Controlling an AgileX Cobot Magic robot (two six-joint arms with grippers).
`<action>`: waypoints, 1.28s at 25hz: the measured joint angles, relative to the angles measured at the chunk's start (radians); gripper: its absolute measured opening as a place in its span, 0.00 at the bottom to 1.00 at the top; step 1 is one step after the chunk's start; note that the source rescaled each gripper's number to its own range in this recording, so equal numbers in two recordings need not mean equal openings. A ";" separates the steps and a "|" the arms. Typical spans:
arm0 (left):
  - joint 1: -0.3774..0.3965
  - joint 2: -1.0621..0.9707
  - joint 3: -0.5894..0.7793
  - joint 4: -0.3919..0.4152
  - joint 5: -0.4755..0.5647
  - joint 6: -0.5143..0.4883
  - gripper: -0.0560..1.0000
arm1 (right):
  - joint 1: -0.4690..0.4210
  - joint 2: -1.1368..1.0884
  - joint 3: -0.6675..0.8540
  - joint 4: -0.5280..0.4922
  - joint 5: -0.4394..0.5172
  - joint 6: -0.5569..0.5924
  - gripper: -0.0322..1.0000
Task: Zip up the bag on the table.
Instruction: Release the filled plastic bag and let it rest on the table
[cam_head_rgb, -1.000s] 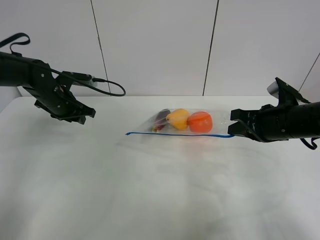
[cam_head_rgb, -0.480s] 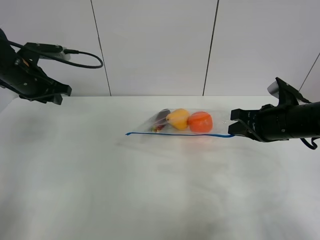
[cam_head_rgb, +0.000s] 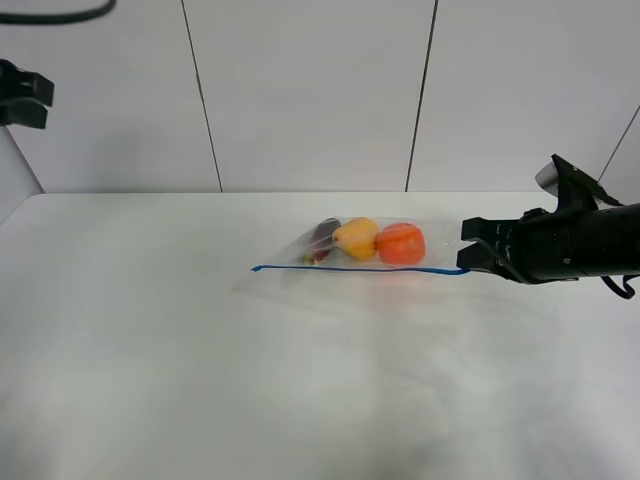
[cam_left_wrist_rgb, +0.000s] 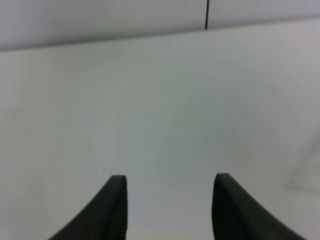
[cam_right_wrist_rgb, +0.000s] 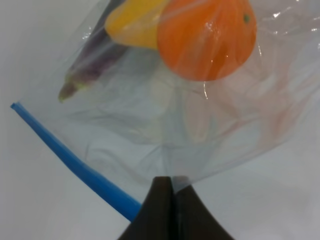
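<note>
1. Exterior high: the bag (cam_head_rgb: 352, 256) is seen lying flat on the white counter (cam_head_rgb: 200, 350), a little right of the middle and toward the far edge by the wall (cam_head_rgb: 300, 90).
2. A blue zip strip (cam_head_rgb: 350, 269) is seen along the bag's near edge. An orange (cam_head_rgb: 401, 244), a yellow pear (cam_head_rgb: 356, 238) and a purple eggplant (cam_head_rgb: 322, 236) are lined up in the far part of the bag. The orange is nearest the right side and the eggplant farthest.
3. The right claw (cam_head_rgb: 466, 256) is held low over the counter, with its tip at the right end of the zip strip. The grip itself cannot be made out from here.
4. Only a black part of the left arm (cam_head_rgb: 22, 97) is seen, at the upper left edge. It is high above the counter and well apart from the bag.
5. Left wrist: the left claw (cam_left_wrist_rgb: 170, 176) is shown spread. Its two dark fingers (cam_left_wrist_rgb: 112, 210) stand apart with nothing between them. Bare counter (cam_left_wrist_rgb: 160, 100) is seen beneath, with the wall beyond.
6. Right wrist: the right claw (cam_right_wrist_rgb: 172, 179) is pressed together. The clear plastic at the bag's (cam_right_wrist_rgb: 150, 125) corner is pinched at the tips, just beside the end of the zip strip (cam_right_wrist_rgb: 75, 160), which passes behind one finger.
7. The orange (cam_right_wrist_rgb: 207, 35) is seen touching the pear (cam_right_wrist_rgb: 132, 22) through the crinkled plastic. The eggplant (cam_right_wrist_rgb: 90, 65) lies on the pear's other side.
</note>
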 joint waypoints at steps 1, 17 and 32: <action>0.000 -0.035 0.000 -0.001 0.015 0.000 0.45 | 0.000 0.000 0.000 0.000 -0.001 0.000 0.03; 0.000 -0.534 0.000 -0.007 0.264 -0.004 0.61 | 0.000 0.000 0.000 0.000 -0.026 0.007 0.03; 0.000 -0.914 0.021 -0.010 0.487 -0.046 0.99 | 0.000 0.000 0.000 0.000 -0.028 0.007 0.03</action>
